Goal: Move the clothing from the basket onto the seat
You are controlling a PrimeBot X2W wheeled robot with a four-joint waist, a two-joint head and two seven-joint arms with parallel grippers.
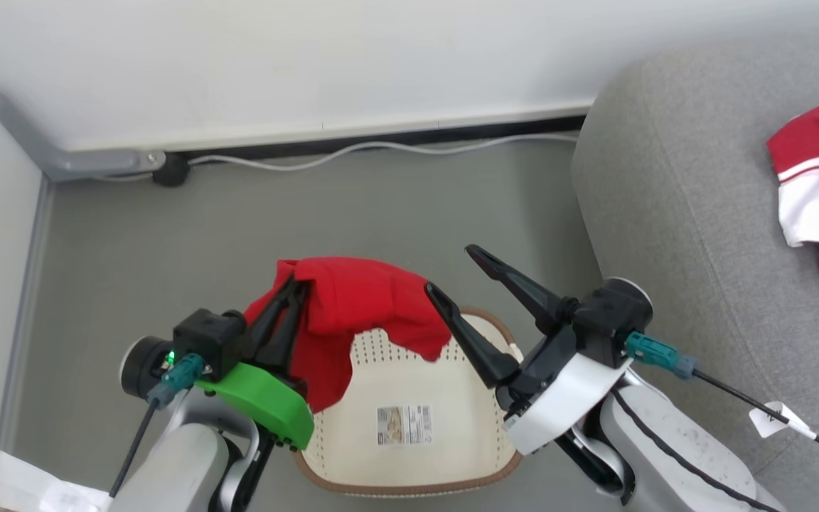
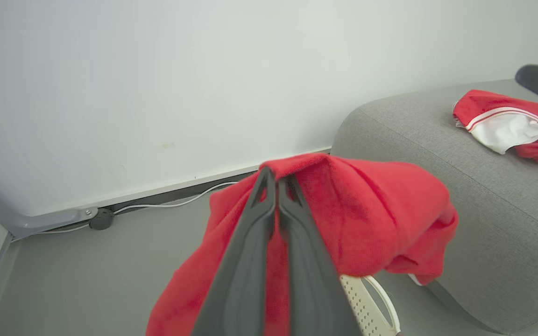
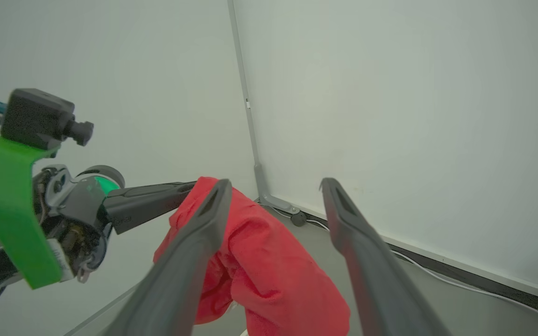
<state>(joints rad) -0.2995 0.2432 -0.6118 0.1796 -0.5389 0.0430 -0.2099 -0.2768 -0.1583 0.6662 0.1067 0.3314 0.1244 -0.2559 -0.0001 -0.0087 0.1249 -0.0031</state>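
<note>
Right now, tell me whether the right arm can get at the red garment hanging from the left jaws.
Probably yes. The right arm's jaws stand open right beside the red garment, which hangs from the left arm's shut jaws over the basket, with nothing between them.

A plain red garment point(image 1: 352, 299) hangs bunched in the air above the far end of a cream perforated basket point(image 1: 466, 427) with a brown rim. A second red-and-white garment point(image 1: 818, 185) lies crumpled on the light-grey sofa seat point(image 1: 680, 213).
</note>
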